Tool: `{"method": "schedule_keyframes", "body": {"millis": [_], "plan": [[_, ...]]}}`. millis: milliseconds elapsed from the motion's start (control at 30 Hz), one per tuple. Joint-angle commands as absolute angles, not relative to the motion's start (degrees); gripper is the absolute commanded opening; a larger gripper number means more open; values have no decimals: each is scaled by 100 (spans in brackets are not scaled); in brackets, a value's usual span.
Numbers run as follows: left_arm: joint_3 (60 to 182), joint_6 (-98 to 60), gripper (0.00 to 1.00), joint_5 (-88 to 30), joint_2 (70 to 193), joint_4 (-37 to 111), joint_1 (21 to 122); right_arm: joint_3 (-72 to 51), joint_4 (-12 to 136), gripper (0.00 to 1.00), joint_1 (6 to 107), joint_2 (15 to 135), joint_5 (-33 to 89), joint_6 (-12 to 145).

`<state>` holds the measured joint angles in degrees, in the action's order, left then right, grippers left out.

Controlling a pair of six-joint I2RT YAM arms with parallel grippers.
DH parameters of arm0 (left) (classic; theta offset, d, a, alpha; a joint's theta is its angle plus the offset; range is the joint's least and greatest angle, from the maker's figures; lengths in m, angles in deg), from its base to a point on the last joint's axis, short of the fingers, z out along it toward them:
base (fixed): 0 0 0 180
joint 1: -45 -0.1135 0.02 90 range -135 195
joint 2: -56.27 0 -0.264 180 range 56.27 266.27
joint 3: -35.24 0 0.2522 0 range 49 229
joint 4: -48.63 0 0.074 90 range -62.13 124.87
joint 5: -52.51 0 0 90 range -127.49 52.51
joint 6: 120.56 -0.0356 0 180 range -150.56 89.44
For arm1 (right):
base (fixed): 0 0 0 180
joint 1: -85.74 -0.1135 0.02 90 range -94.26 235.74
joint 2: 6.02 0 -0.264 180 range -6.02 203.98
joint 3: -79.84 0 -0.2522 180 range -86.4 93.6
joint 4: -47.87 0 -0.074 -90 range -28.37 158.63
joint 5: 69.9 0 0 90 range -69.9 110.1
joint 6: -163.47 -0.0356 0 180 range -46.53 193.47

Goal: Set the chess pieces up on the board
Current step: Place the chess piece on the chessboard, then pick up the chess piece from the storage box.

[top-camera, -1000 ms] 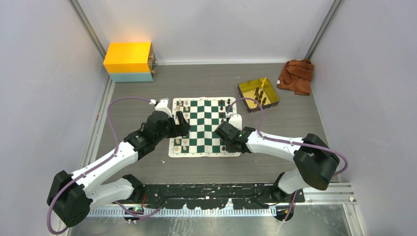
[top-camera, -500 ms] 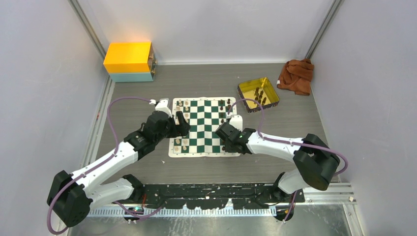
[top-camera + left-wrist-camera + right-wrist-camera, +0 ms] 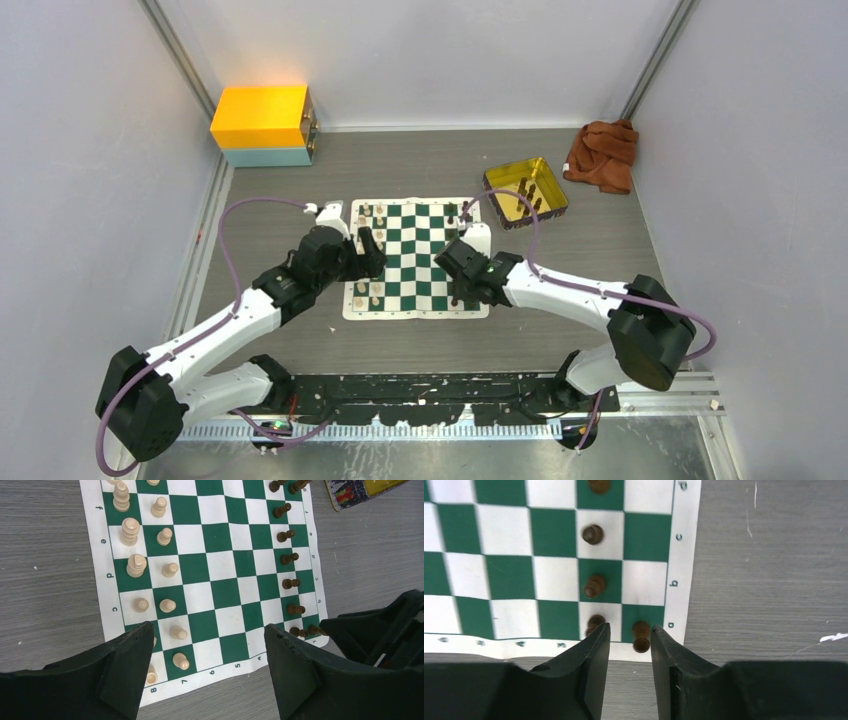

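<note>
The right gripper (image 3: 630, 626) is pictured with jaws parted and nothing clamped. A dark piece (image 3: 641, 636) stands free between them on the corner square, nearer the three-o'clock finger. A dark pawn (image 3: 594, 621) is crowded by the nine-o'clock finger. A straight upward retreat is judged safest, so that neither is toppled. The left gripper (image 3: 208, 626) is held wide and empty over the board (image 3: 220, 592). More dark pieces (image 3: 527, 192) are seen in the gold tray (image 3: 497, 185), at one o'clock from the board.
</note>
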<state>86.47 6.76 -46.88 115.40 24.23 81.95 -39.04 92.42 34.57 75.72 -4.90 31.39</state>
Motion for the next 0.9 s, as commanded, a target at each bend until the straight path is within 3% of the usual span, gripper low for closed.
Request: {"method": "schedule_keyframes", "body": {"millis": [0,167,400,700,867], "plan": [[8787,706,81,-4768,11515,2440,8171,-3214,9416,42,3441,7201,-861,3360],[9219,589,81,-4931,11646,2187,8173,-2640,9362,42,3657,7243,-985,3692],[9997,542,84,-5375,12443,2577,8161,-1744,9070,42,4855,7731,-427,4115],[13325,558,86,-5239,15620,3011,7506,-82,9057,42,6266,9186,-422,4594],[15753,1164,84,-5070,17311,2035,6984,757,9574,42,6959,9658,-334,4658]]}}
